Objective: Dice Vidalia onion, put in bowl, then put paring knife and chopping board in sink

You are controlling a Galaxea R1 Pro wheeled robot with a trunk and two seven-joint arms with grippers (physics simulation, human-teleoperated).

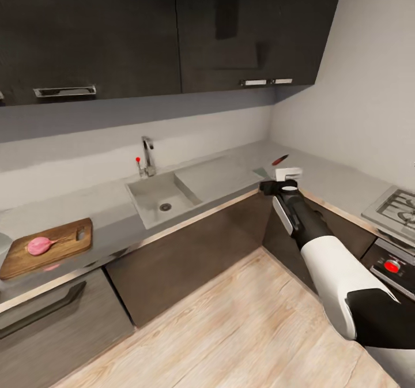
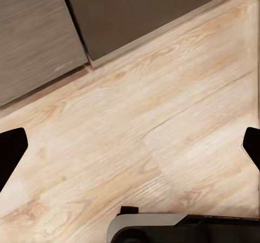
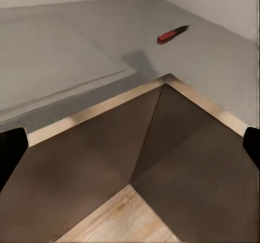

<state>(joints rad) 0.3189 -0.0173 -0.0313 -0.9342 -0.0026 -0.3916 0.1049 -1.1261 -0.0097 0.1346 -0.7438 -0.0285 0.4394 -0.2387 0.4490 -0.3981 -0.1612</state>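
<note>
The onion [image 1: 39,245] lies on the board [image 1: 47,247], which sits at the left end of the grey worktop [image 1: 104,203], well apart from the sink [image 1: 163,196]. The board's handle slot faces the sink side. The basin holds nothing but its drain, and the tap [image 1: 147,156] stands behind it with the drainboard stretching off to the right.

The knife [image 1: 280,159] rests on the worktop in the corner, beyond the drainboard, its red handle nearer the sink and its blade pointing toward the wall. The right hand [image 1: 287,176] hangs above the worktop's front edge, just short of the knife and not touching it. Its fingers [image 3: 11,148] stand wide apart and hold nothing.

The left hand [image 2: 130,145] points down at the wooden floor [image 2: 162,124] in front of the cabinets, its fingers [image 2: 12,145] also spread wide and empty.

A hob [image 1: 397,206] sits on the worktop at the far right.
</note>
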